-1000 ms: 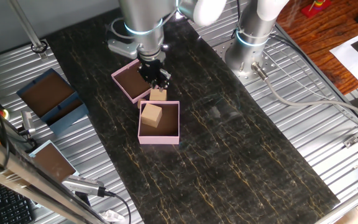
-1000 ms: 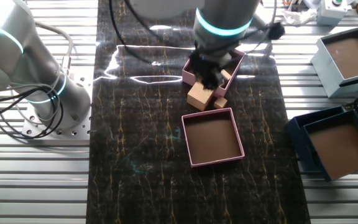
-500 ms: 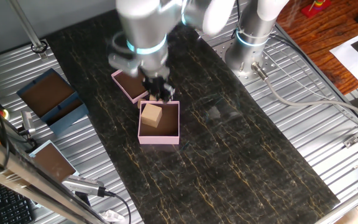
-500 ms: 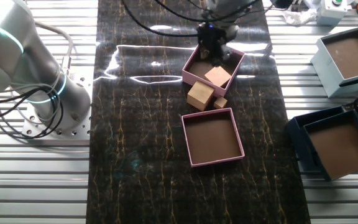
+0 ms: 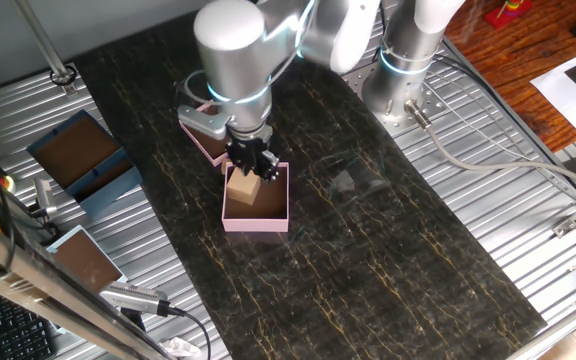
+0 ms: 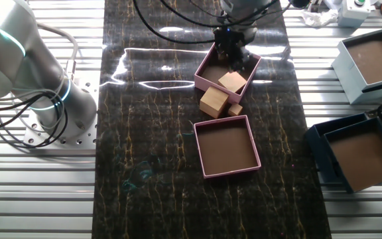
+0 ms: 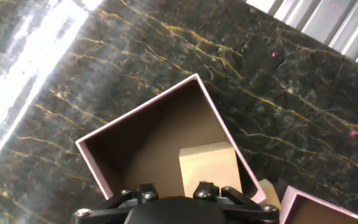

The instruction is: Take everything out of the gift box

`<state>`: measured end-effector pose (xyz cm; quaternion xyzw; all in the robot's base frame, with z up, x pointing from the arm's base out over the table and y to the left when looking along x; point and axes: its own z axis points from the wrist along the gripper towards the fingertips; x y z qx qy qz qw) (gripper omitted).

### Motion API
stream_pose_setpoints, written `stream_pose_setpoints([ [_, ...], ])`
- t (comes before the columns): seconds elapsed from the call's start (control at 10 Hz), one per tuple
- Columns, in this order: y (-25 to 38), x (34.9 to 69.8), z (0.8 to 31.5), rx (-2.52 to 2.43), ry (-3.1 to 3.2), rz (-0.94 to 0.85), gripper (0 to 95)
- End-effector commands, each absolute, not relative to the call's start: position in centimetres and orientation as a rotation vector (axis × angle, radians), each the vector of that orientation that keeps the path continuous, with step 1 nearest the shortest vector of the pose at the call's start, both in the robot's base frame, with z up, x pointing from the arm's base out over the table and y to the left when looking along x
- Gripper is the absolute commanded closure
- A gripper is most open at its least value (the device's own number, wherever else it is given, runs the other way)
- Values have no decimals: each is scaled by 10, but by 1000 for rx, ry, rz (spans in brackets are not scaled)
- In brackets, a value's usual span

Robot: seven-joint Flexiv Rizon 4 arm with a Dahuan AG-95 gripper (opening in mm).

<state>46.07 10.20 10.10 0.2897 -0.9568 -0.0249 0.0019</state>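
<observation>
Over the dark marble-patterned table the arm is bent down steeply, its silver wrist turned vertical so that the gripper points straight at the pale-pink gift box. From the other fixed view the gripper is seen poised at the far side of the box, above its brown floor. One tan wooden block is left inside, leaning toward the box's near right corner; through the hand view the same block is seen just ahead of the fingers, close to the right-hand wall of the box. A second wooden block lies outside on the table, touching or nearly touching the box's near wall — a much smaller tan cube sits just beside it. The shallower pink lid-like tray rests nearby, brown side up. The fingers are spread partly open, and nothing is visibly gripped.
</observation>
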Motion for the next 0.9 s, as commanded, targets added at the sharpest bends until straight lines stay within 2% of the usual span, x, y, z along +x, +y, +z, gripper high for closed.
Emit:
stream_pose_setpoints([
  [0.1, 98, 467, 94, 930, -3011, -77, 380],
  [0.9, 88, 473, 79, 970, -3017, -64, 380],
])
